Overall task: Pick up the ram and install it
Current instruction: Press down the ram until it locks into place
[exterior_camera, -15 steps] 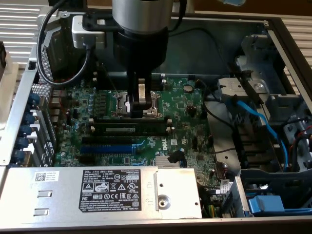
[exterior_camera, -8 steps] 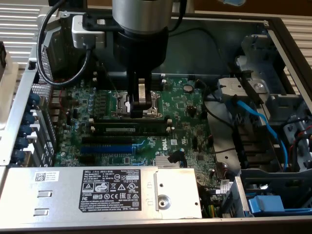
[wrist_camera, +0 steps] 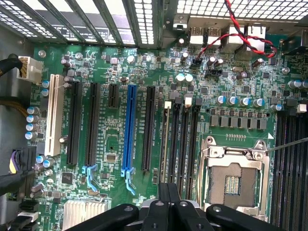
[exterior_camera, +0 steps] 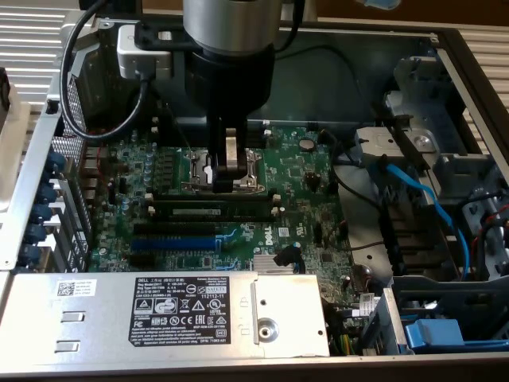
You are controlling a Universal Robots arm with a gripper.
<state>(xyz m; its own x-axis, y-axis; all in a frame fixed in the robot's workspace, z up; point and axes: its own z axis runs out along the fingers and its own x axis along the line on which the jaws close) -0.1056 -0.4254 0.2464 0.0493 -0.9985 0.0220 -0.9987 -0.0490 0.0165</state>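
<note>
- Gripper (exterior_camera: 229, 177): the fingers are being held pressed together, with nothing clamped between them. In the exterior view it is being hung tip-down over the CPU socket (exterior_camera: 223, 169).
- The ram (exterior_camera: 211, 212): it is being seen in the exterior view as a dark green stick with a white label, lying along the black memory slots (exterior_camera: 213, 200) between their white end clips. Whether it is being pressed fully home cannot be told.
- Key relation: in the exterior view the ram is lying at 6 o'clock from the fingertips, just beside them and apparently apart from them. Contact is not being shown.
- Long axis: the stick is being run from 9 o'clock to 3 o'clock in the exterior view, parallel to the blue expansion slot (exterior_camera: 173, 243) at its 7 o'clock. The closed fingertips are being lined up roughly with the stick's middle rather than with either end.
- Wrist view: the shut fingers (wrist_camera: 163, 195) are being pointed at the near ends of the memory slots, beside the socket.
</note>
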